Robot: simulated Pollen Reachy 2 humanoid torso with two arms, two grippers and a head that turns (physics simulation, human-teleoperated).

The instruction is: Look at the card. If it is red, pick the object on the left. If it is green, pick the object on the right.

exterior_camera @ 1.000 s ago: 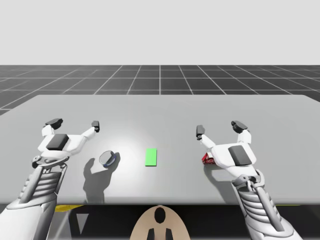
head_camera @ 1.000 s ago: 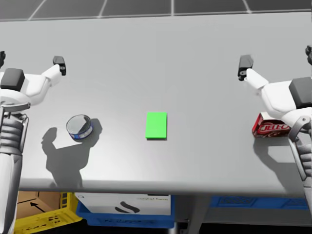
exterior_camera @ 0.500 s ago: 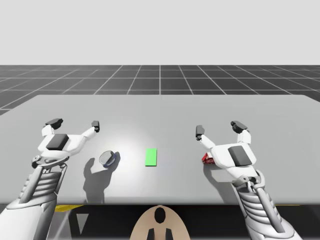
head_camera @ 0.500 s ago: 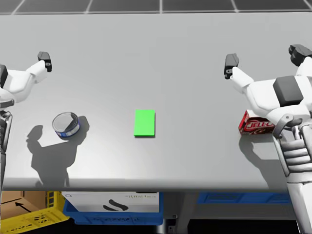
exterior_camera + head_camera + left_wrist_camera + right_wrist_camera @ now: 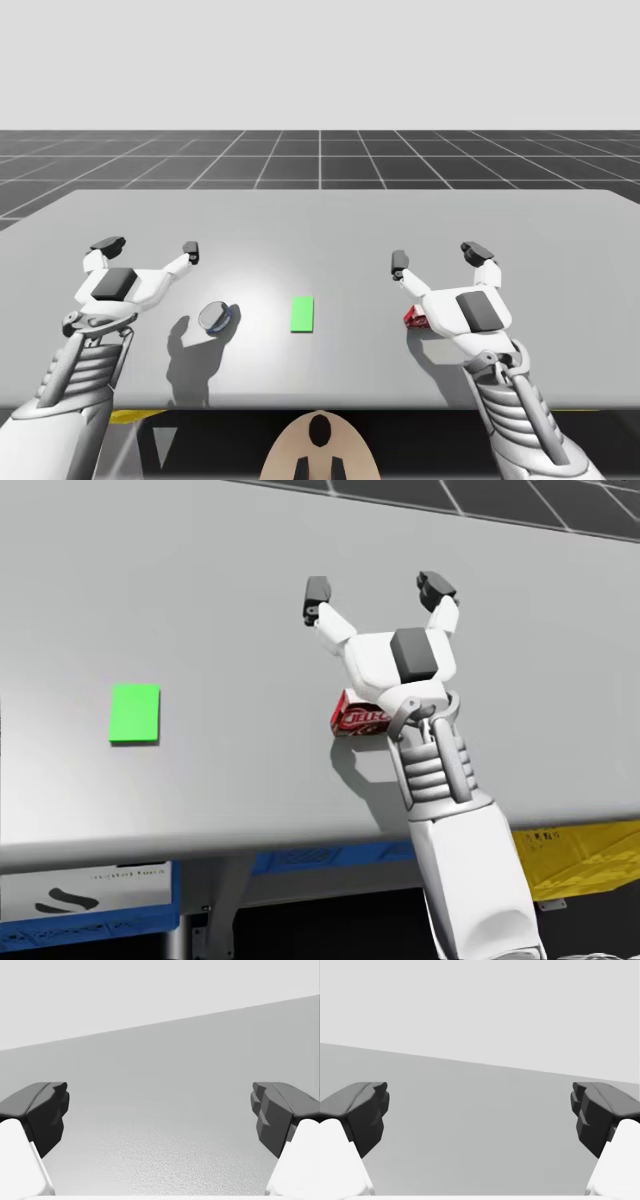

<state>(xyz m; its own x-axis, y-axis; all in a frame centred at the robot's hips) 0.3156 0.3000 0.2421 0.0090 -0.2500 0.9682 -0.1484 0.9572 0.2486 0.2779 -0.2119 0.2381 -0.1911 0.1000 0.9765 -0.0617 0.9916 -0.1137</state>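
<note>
A green card [image 5: 302,313] [image 5: 135,713] lies flat at the table's middle. To its left stands a short round blue-and-silver can [image 5: 216,318]. To its right lies a red box [image 5: 413,319] [image 5: 357,719], partly hidden under my right hand. My right gripper [image 5: 436,256] [image 5: 378,584] hovers open above and just beyond the red box, nothing between its fingers [image 5: 362,1110]. My left gripper [image 5: 148,247] is open too, above the table behind and left of the can, its fingers [image 5: 42,1110] wide apart over bare table.
The grey table [image 5: 320,230] stretches far behind both hands. Under its front edge stand a blue bin [image 5: 90,925] and a yellow crate [image 5: 580,865].
My head has turned to the right, so the red box and right arm now sit mid-picture in the head view. Neither arm nor any object has moved.
</note>
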